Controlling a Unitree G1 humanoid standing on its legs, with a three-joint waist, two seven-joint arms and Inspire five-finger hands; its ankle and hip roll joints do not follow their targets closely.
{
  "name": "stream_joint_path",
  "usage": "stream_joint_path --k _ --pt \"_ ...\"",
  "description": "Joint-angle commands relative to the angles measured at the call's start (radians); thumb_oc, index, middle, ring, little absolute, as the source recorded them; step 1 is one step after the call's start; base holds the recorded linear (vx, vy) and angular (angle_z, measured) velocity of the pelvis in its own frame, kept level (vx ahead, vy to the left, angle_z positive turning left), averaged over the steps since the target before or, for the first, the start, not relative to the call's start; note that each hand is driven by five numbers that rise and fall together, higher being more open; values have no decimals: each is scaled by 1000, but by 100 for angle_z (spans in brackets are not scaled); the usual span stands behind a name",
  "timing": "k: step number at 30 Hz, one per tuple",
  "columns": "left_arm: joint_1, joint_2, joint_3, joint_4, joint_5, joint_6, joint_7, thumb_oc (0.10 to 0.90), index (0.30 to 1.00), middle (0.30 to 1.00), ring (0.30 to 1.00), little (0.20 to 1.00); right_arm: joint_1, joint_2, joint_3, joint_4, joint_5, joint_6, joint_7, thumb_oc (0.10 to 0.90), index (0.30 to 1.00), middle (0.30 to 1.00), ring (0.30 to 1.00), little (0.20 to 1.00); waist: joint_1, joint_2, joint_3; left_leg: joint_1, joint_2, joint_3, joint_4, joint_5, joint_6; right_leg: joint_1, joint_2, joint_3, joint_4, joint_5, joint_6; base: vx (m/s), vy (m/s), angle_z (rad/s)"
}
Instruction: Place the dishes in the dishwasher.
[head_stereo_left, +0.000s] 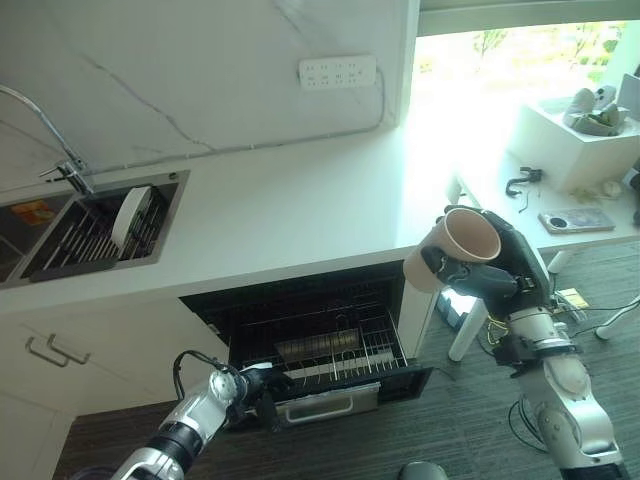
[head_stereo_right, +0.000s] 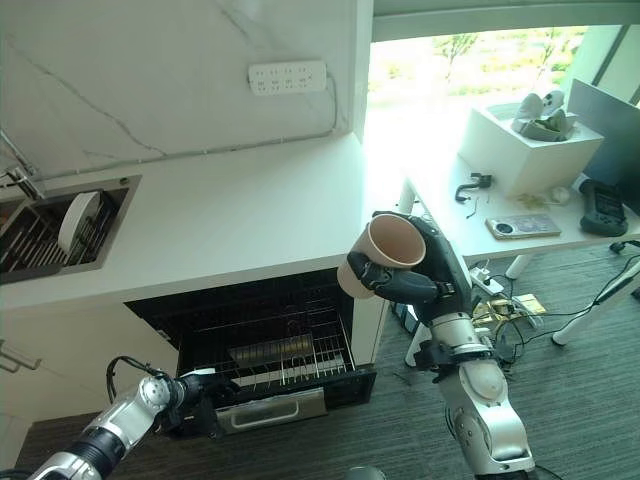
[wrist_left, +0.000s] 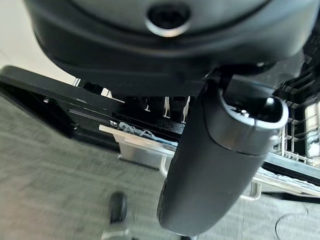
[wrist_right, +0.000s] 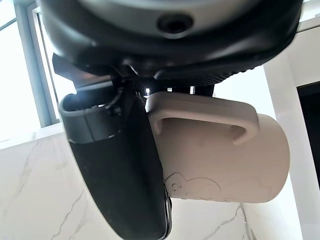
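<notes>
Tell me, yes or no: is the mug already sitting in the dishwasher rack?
No: the right hand holds the mug in the air, up beside the counter, above the pulled-out dishwasher rack.

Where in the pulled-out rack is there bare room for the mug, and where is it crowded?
The right hand holds the mug above the rack's right end. The rack looks bare along its back rows, toward the counter. Its front is crowded by a grey tray, and the left hand sits at its front left corner.
</notes>
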Motion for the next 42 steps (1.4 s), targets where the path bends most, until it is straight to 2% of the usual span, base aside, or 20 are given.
stream_joint_path --k 1,3,6,11,13,16,18,20,22,23,24,27,28,29,30,34,37,40,42 --pt "99 0 -94 -20 -40 106 -450 800 900 900 900 900 -171 -16 -37 -69 30 -82 28 400 300 300 300 300 3 5 5 64 52 -39 80 -196 1 44 -15 46 -46 -53 100 -10 36 -13" --pt "108 39 -126 -88 -83 102 -607 800 900 900 900 900 -180 -21 -28 -45 27 -93 40 400 300 300 300 300 2 13 6 64 50 -39 80 -199 1 46 -16 45 -46 -56 101 -11 35 -9" --pt "107 60 -132 -132 -96 112 -647 800 900 900 900 900 -176 -27 -33 -44 35 -92 51 400 300 300 300 300 2 15 6 64 48 -40 80 -199 2 48 -17 43 -46 -57 100 -4 6 3" --pt "116 94 -121 -222 -116 114 -774 800 900 900 900 900 -173 -28 -41 -40 36 -91 64 400 300 300 300 300 9 19 1 60 44 -47 80 -200 3 51 -21 35 -46 -58 99 -1 0 1" --pt "124 102 -109 -256 -140 120 -751 800 900 900 900 900 -169 -24 -41 -35 32 -97 66 400 300 300 300 300 12 20 0 58 44 -48 80 -198 3 51 -22 33 -46 -58 99 -2 -1 2" --pt "121 107 -66 -294 -216 133 -606 800 900 900 900 900 -159 -20 -41 -36 30 -102 68 400 300 300 300 300 19 21 -3 55 42 -54 80 -196 3 52 -24 28 -46 -58 97 0 0 0" --pt "123 112 35 -351 -354 125 -370 800 900 900 900 900 -138 -18 -57 -47 26 -102 71 400 300 300 300 300 33 19 0 60 39 -62 80 -197 2 63 -28 19 -46 -62 97 0 -3 4" --pt "126 117 113 -391 -433 113 -263 800 900 900 900 900 -119 -13 -71 -57 24 -104 72 400 300 300 300 300 42 15 -4 51 39 -67 80 -189 1 58 -31 13 -46 -57 95 -5 -8 12" --pt "152 136 308 -489 -626 38 -35 800 900 900 900 900 -70 -1 -120 -66 25 -117 91 400 300 300 300 300 67 8 -4 46 38 -73 80 -186 0 61 -39 0 -46 -53 94 -17 -18 11" --pt "187 122 476 -509 -800 -103 143 800 900 900 900 900 -54 19 -139 -56 13 -135 94 400 300 300 300 300 89 -2 -8 41 33 -85 80 -184 -1 64 -47 -14 -46 -52 94 -29 -24 10" --pt "191 108 520 -510 -845 -164 195 800 900 900 900 900 -54 29 -142 -51 4 -139 92 400 300 300 300 300 95 -7 -9 39 32 -89 80 -183 -1 65 -49 -17 -46 -53 93 -21 -16 23" --pt "197 97 545 -510 -870 -196 221 800 900 900 900 900 -56 36 -140 -49 -4 -140 89 400 300 300 300 300 97 -10 -10 38 31 -92 80 -183 -1 65 -51 -20 -46 -54 92 4 -12 31" --pt "215 11 633 -536 -1003 -365 360 800 900 900 900 900 -66 66 -135 -38 -39 -150 66 400 300 300 300 300 124 -26 -12 39 30 -102 80 -188 -3 73 -53 -27 -46 -63 84 11 -24 18" --pt "228 -38 657 -560 -1037 -446 416 800 900 900 900 900 -75 81 -126 -35 -58 -153 51 400 300 300 300 300 131 -33 -13 40 28 -109 80 -191 -4 78 -53 -31 -46 -67 80 -21 -29 7" --pt "234 -84 670 -592 -1034 -494 463 800 900 900 900 900 -85 93 -116 -38 -76 -151 35 400 300 300 300 300 135 -40 -19 29 25 -117 80 -187 -4 71 -54 -36 -46 -65 73 -39 -15 -1" --pt "252 -145 675 -664 -1009 -562 515 800 900 900 900 900 -83 105 -116 -57 -88 -148 20 400 300 300 300 300 143 -55 -29 24 23 -130 80 -191 -4 73 -53 -43 -46 -71 67 -32 -7 16" --pt "244 -149 666 -678 -999 -597 539 800 900 900 900 900 -83 102 -112 -60 -91 -153 19 400 300 300 300 300 140 -62 -33 23 23 -134 80 -192 -4 74 -49 -38 -46 -72 66 -25 5 3" --pt "230 -143 655 -685 -990 -610 552 800 900 900 900 900 -90 97 -110 -53 -92 -158 15 400 300 300 300 300 138 -64 -35 25 22 -136 80 -193 -4 76 -46 -33 -46 -72 67 0 0 0" --pt "230 -139 651 -691 -972 -589 574 800 900 900 900 900 -89 93 -111 -54 -90 -153 15 400 300 300 300 300 138 -65 -35 27 24 -137 80 -193 -5 76 -45 -33 -46 -70 67 16 8 0"
